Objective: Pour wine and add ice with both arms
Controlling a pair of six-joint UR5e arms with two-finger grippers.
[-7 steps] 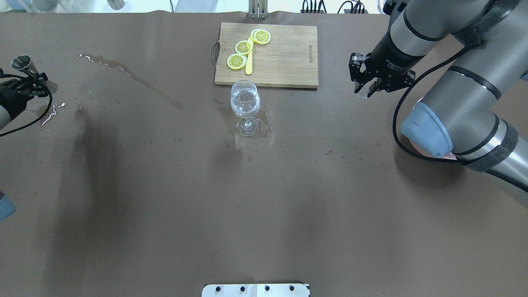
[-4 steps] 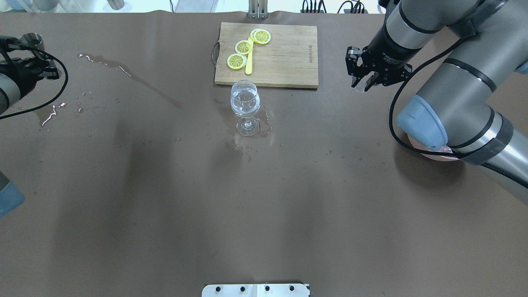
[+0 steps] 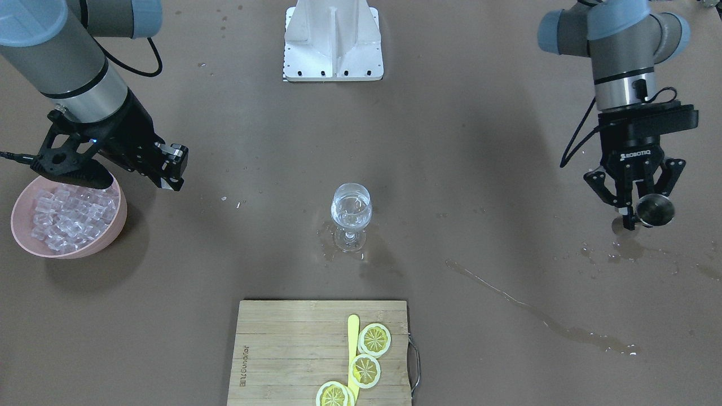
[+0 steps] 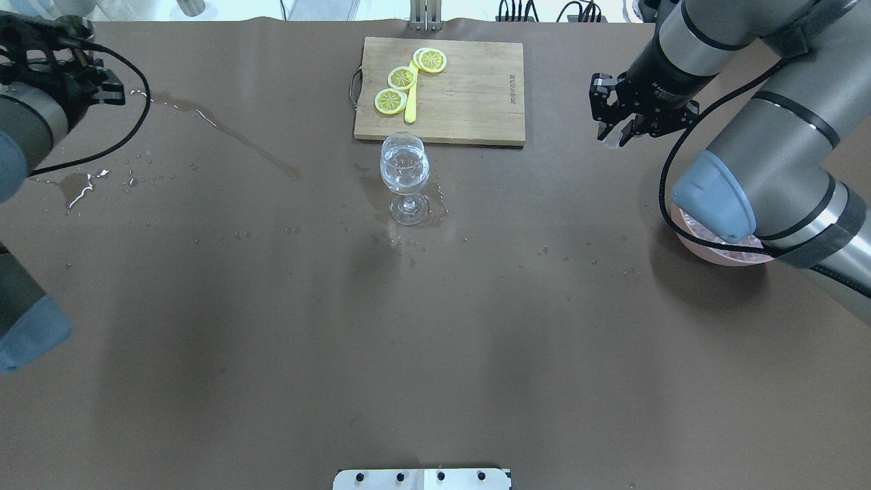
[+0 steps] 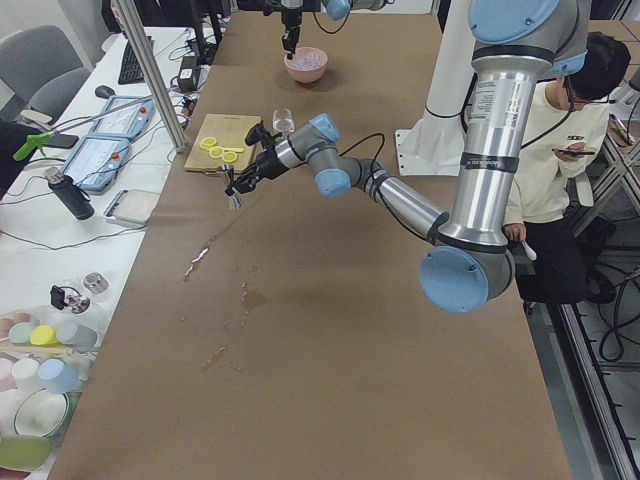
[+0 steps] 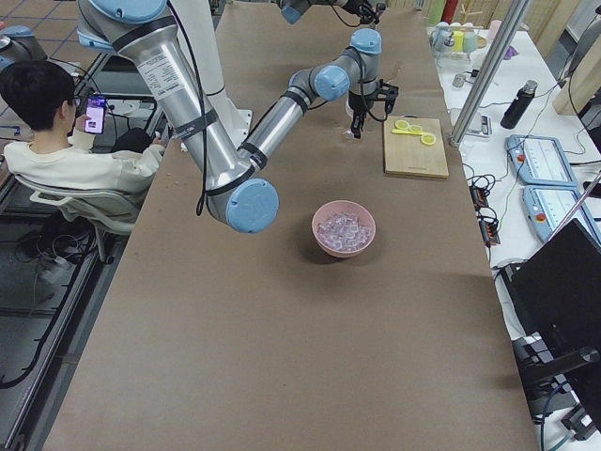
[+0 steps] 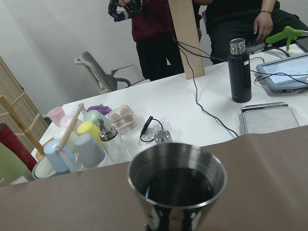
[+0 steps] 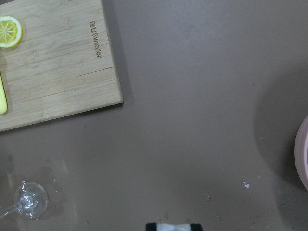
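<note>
Ice cube, seemingly clenched in right gripper jaws at upper right, marks the ice step; next, centre it over the mid-frame wine glass and release; left gripper jaws grasp the jigger.

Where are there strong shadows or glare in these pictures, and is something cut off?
Overhead exterior: broad soft shadows band the table; the spilled streak glints white. Exterior front-facing: the pink bowl throws a dark shadow. Left wrist-mounted: the metal cup fills the foreground, its inside dark. Right wrist-mounted: the right gripper and its ice cube are cropped at the bottom edge.
</note>
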